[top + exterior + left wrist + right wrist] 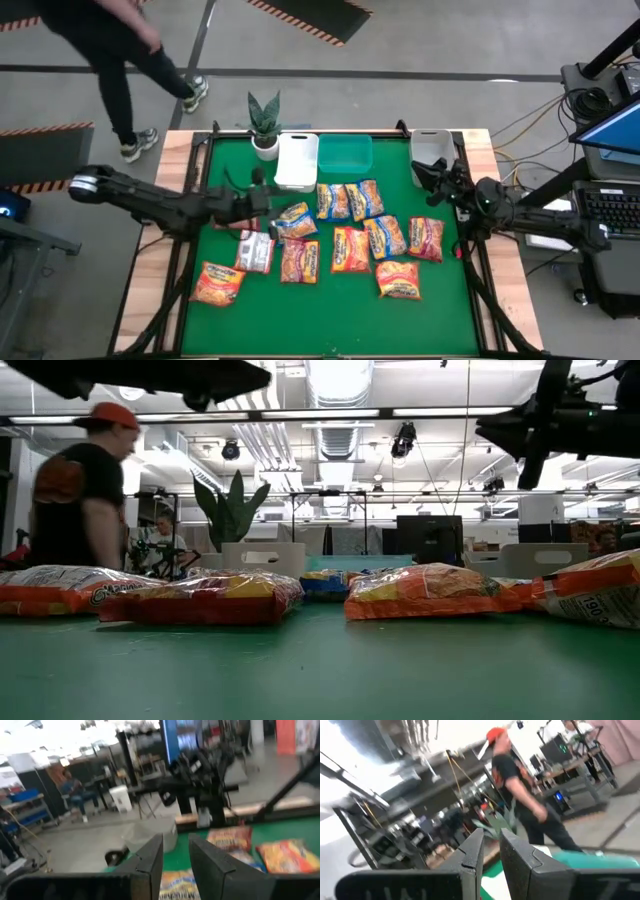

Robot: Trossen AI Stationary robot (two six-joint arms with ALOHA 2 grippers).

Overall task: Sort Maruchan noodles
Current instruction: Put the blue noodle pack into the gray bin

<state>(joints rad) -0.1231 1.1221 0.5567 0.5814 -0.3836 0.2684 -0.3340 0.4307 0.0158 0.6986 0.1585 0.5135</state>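
Green felt is covering the desk (pixel 330 315), and nothing is being sorted yet: by my reading the work is sitting at its very start, with a first pick waiting to be made.

Both arms are hanging above the felt. At 12 o'clock on the desk three bins are lining up: white bin (pixel 297 160), teal bin (pixel 345 154) and grey bin (pixel 429 150), with a plant (pixel 265 125) at the white one's 9 o'clock. A person (pixel 110 50) is walking past beyond the desk's 11 o'clock corner.

About a dozen packets (pixel 350 249) are lying loose across the middle of the felt, from 8 o'clock round to 3 o'clock, some touching or overlapping, none in a bin.

Left hand (pixel 175 857) is hovering near 9 o'clock, above the packets, its fingers standing a narrow gap apart and pinching nothing. Right hand (pixel 491 852) is hovering by the grey bin near 2 o'clock, fingers nearly pressed together, likewise empty.

Next, I judge, one hand needs spreading wider, lowering onto a packet lying clear of its neighbours, and gripping the crinkly edge without dragging others along; then a bin must be chosen by colour.
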